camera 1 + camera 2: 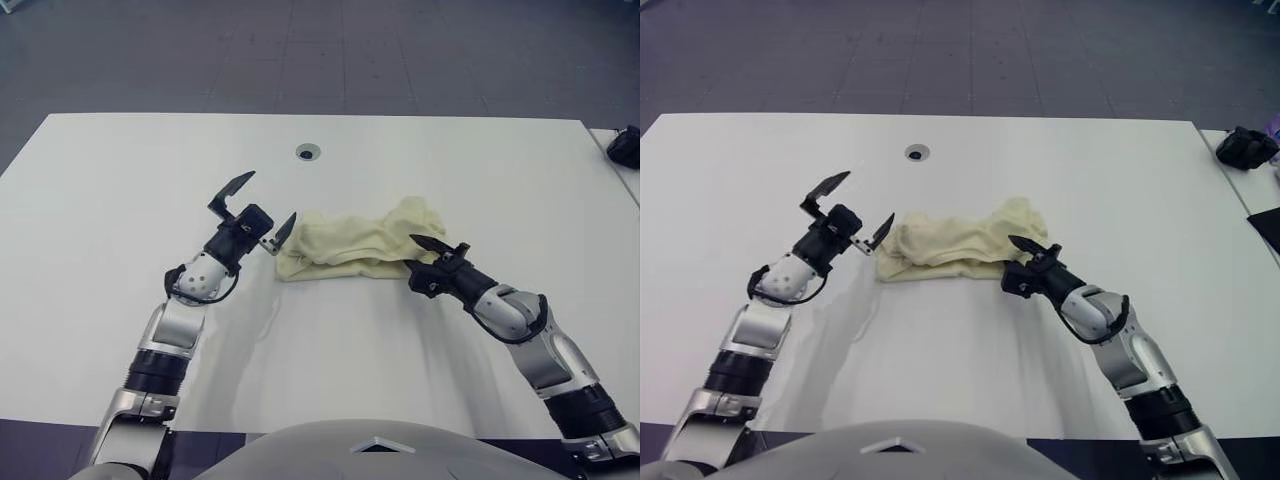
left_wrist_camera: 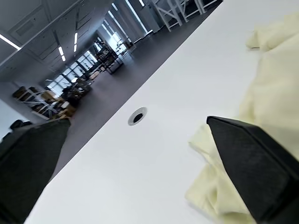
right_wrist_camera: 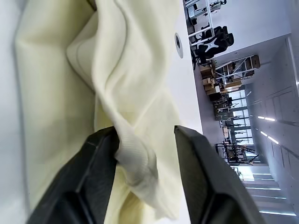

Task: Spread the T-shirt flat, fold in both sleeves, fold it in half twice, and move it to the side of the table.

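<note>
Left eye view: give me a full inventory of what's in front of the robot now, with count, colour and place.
T-shirt: one, pale yellow, bunched mid-table between the hands.
Table: one, white, under everything.
Cable hole: one, dark with grey rim, in the tabletop beyond the T-shirt.
Black object: one, beyond the table's right edge.
Left hand: one, black fingers open, at the T-shirt's left end.
Right hand: one, black fingers open astride a fold at its right end.
</note>
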### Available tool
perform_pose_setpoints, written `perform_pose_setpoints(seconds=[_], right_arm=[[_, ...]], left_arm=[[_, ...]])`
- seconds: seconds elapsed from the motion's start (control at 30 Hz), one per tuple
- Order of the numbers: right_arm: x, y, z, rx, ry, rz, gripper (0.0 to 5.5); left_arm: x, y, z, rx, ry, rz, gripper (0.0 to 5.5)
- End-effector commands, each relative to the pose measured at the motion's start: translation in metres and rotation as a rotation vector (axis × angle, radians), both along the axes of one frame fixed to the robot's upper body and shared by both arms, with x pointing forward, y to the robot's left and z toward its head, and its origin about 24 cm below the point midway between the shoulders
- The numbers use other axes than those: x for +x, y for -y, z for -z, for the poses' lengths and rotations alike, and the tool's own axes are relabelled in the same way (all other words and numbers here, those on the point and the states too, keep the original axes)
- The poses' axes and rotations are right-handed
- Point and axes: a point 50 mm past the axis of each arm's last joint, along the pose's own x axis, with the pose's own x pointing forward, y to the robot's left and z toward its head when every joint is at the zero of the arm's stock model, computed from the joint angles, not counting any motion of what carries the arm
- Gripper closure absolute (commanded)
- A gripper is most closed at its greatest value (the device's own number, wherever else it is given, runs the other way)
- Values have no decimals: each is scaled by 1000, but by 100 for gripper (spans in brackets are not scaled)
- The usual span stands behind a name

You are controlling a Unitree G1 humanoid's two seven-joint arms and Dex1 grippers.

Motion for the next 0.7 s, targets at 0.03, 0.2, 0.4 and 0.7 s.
perform_pose_setpoints(seconds=[0.03, 0.2, 0.4, 0.7], right_arm=[[8, -1, -15, 149, 56, 69, 415], [12, -2, -14, 223, 22, 107, 496], [20, -5, -20, 281, 33, 118, 547], [36, -12, -24, 340, 10, 122, 550]], left_arm=[[2, -6, -22, 30, 5, 80, 10], [-1, 22, -23, 87, -70, 319, 10], [-1, 40, -17, 162, -117, 455, 10], [5, 44, -3, 345, -154, 550, 52]])
